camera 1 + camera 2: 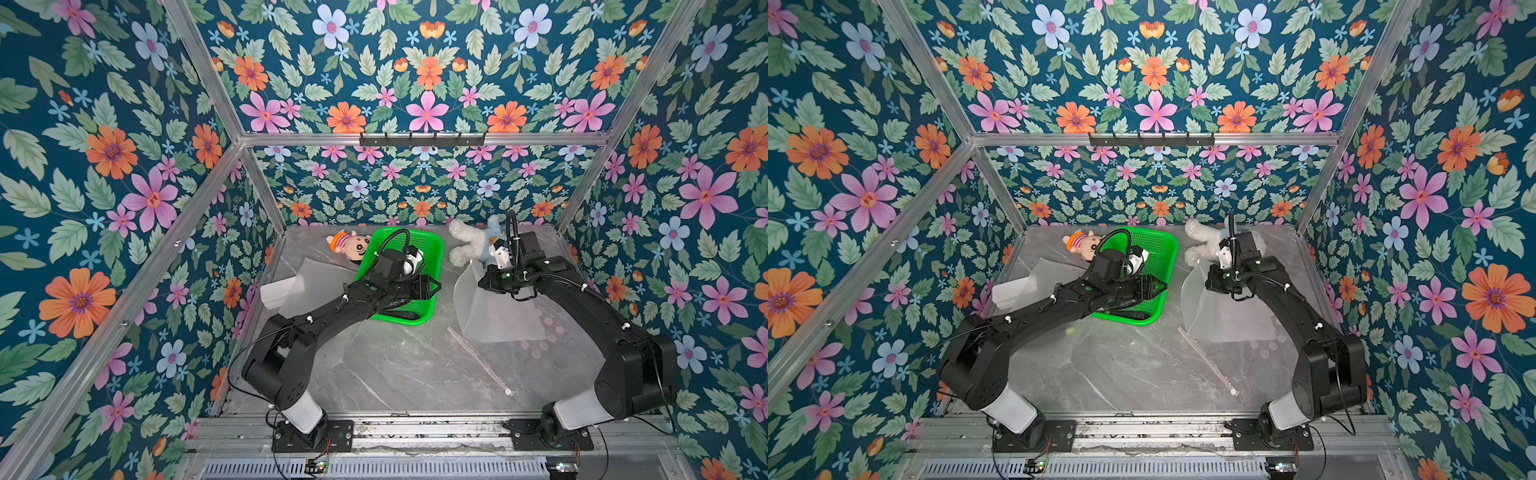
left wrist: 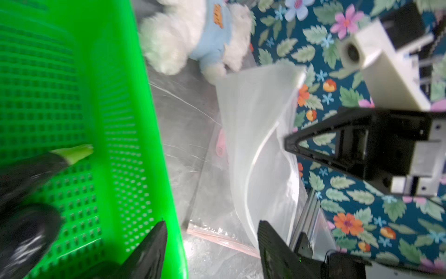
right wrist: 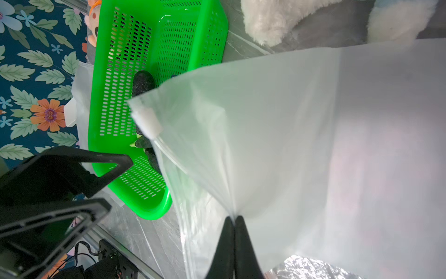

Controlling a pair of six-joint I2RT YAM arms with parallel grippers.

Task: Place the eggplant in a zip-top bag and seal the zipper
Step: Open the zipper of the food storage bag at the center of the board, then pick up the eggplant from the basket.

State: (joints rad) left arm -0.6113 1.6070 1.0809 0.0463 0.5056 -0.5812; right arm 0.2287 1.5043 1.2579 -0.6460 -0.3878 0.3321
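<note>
My right fingers (image 3: 228,238) pinch the frosted, translucent film of the zip-top bag (image 3: 313,132), one flap raised off the grey marbled counter (image 1: 395,374); my left fingers (image 2: 152,246) stand apart, empty, over the perforated green plastic basket (image 2: 115,96) holding the glossy dark, green-stemmed eggplant (image 2: 26,174)

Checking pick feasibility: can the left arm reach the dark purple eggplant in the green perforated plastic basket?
Probably yes. The left gripper is open at the green perforated plastic basket rim, and the dark purple eggplant lies uncovered inside; the basket wall or the other eggplants might crowd it.
</note>
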